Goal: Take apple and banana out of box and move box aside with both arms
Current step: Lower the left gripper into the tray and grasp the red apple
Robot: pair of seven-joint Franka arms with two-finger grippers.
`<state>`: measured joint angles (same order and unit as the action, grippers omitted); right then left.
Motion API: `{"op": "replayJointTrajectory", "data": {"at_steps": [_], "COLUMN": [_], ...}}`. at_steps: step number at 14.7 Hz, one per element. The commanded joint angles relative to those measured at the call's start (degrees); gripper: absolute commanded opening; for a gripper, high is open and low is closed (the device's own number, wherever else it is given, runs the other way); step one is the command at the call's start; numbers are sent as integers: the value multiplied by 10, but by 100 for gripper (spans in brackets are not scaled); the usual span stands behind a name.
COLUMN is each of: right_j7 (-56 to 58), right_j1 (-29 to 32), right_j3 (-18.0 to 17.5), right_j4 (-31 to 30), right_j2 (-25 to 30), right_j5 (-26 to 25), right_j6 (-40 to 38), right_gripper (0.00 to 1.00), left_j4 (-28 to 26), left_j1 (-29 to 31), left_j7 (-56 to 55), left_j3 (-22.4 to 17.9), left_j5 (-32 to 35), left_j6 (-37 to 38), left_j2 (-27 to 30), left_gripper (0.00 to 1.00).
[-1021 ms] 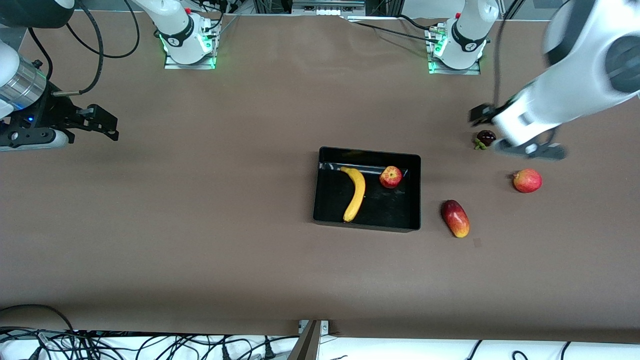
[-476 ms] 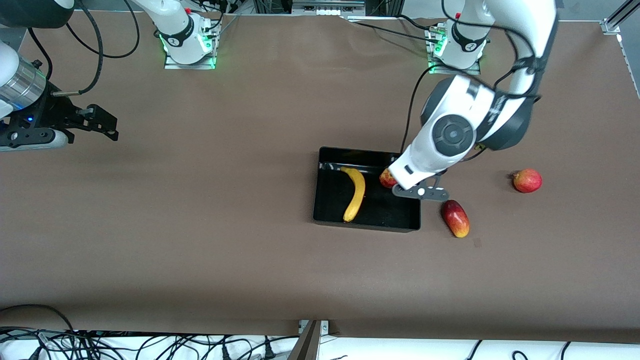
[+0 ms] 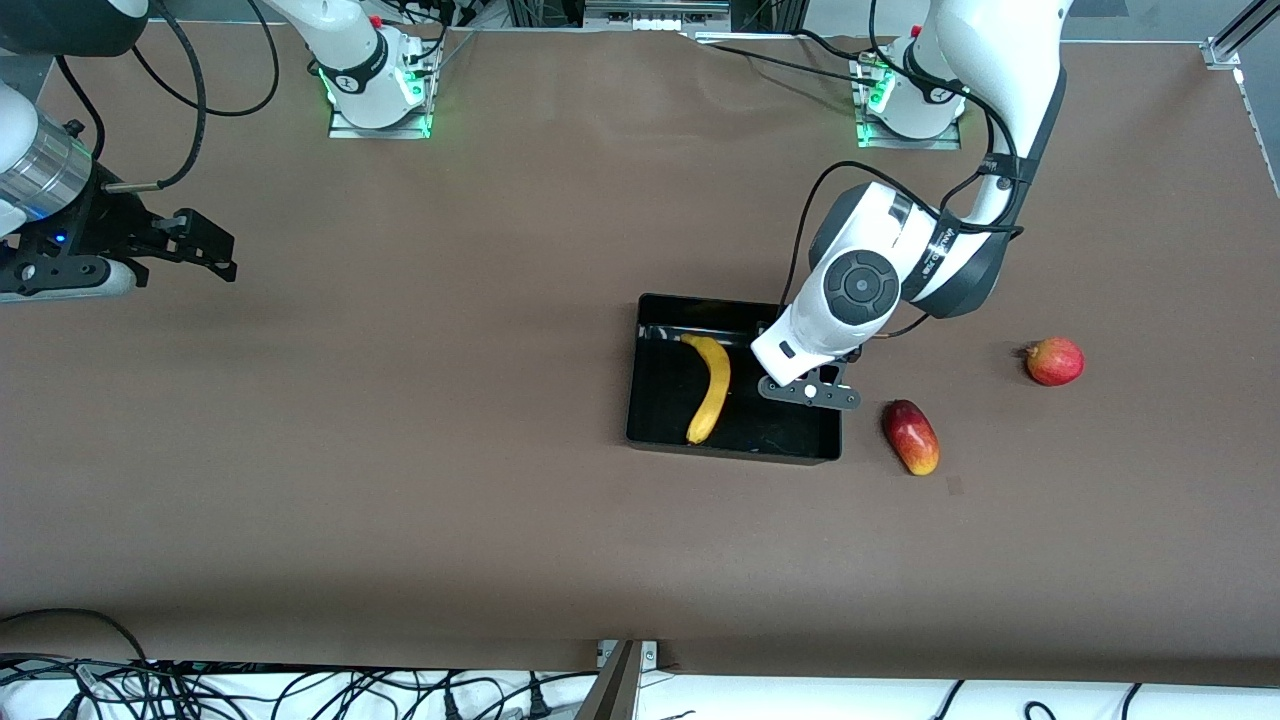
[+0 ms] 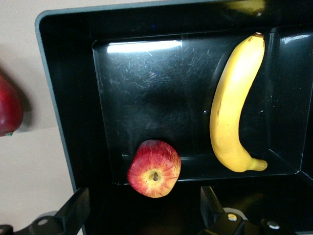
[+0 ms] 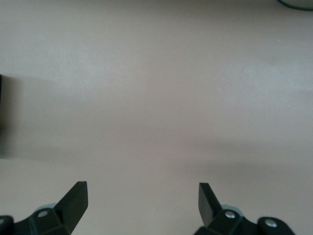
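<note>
Left wrist view: left gripper [image 4: 142, 215] spread wide over apple [image 4: 154, 168] lying in box [image 4: 63, 112] beside banana [image 4: 234, 105]; right gripper [image 5: 142, 208] parked, released, over bare table; risks clipping box wall, nudging apple away.

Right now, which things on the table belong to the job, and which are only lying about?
Job:
- box
- banana in the box
- apple in the box
- left gripper, open over the apple
- right gripper, open, waiting over bare table

Lying about:
- mango-like fruit beside the box
- pinkish-red fruit
</note>
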<state>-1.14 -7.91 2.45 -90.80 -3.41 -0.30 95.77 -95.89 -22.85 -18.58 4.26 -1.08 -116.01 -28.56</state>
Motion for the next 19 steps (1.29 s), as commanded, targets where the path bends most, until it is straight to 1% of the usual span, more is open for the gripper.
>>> {"op": "replayJointTrajectory", "data": {"at_steps": [1,7,13,19], "right_j7": [-1,-1,-1,-1], "right_j1": [7,7,7,7], "right_j3": [-7,-6,-7,-7], "right_j4": [7,7,7,7], "right_j2": [-2,-2,-1,-2], "right_j5": [-2,-2,-2,-2], "right_j6": [-5,-5,-4,-4], "right_gripper": [100,100,100,100], "left_j4": [-3,-3,-3,-3], "left_j1": [-4,0,22,24], "left_j7": [2,6,78,85], "left_j3": [-5,-5,-6,-5], "left_j5": [-1,-1,-1,-1], "left_j6": [-20,-18,-12,-10], "left_j2": [-10,-7,0,2], "left_gripper": [100,100,100,100]}}
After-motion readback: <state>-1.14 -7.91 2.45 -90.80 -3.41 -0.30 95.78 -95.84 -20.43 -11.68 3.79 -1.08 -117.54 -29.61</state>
